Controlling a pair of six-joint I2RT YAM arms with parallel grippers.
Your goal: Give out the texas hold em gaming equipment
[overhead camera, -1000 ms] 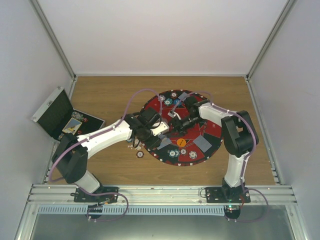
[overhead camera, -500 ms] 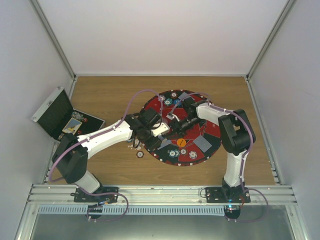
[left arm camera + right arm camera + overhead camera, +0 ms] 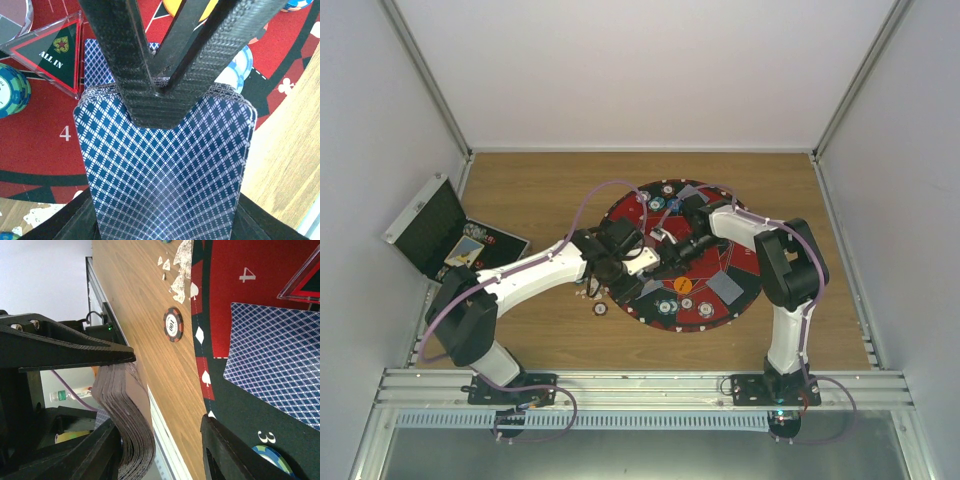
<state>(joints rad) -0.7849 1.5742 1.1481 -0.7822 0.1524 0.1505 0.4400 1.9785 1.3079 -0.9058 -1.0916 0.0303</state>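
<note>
Left wrist view: the left gripper [image 3: 157, 117] is clamping a deck of blue-backed playing cards [image 3: 165, 180] over the numbered mat's [image 3: 40, 150] left edge — the right gripper's [image 3: 157, 440] jaws are standing apart beside it.

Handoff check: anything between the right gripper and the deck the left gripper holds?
Nothing visible. The left gripper holds the deck over the mat; the right gripper, jaws open, is right at its end, nothing between.

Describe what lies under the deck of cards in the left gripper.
A single face-down card peeks out beneath the deck on the red mat. Most of that card and the mat below are covered.
</note>
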